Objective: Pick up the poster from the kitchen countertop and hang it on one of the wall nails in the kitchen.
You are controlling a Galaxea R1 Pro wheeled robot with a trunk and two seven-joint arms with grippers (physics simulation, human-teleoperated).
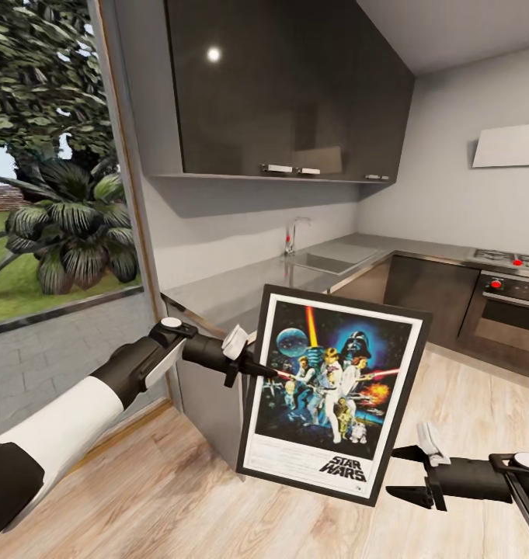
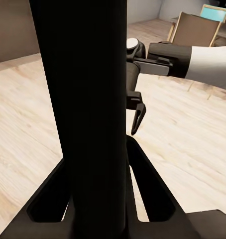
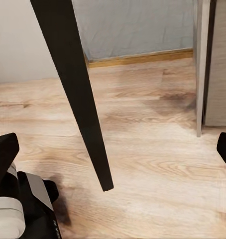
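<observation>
The Star Wars poster (image 1: 334, 388) hangs upright in the air in front of the steel countertop (image 1: 233, 291), slightly tilted. My left gripper (image 1: 258, 366) is shut on the poster's left frame edge. In the left wrist view that edge is a broad black band (image 2: 83, 99) between my fingers (image 2: 153, 189). My right gripper (image 1: 391, 471) is open just right of the poster's lower right corner, apart from it. The right wrist view looks past the poster's thin black edge (image 3: 78, 89) with the fingertips (image 3: 3, 154) spread wide. The wall nails are out of view.
Glossy dark upper cabinets (image 1: 280, 85) hang over the countertop with its sink (image 1: 330, 260) and chrome tap (image 1: 293, 233). An oven with red knobs (image 1: 509, 310) stands at the right. A big glass door (image 1: 54, 194) is at the left. Pale wood floor (image 1: 179, 497) lies below.
</observation>
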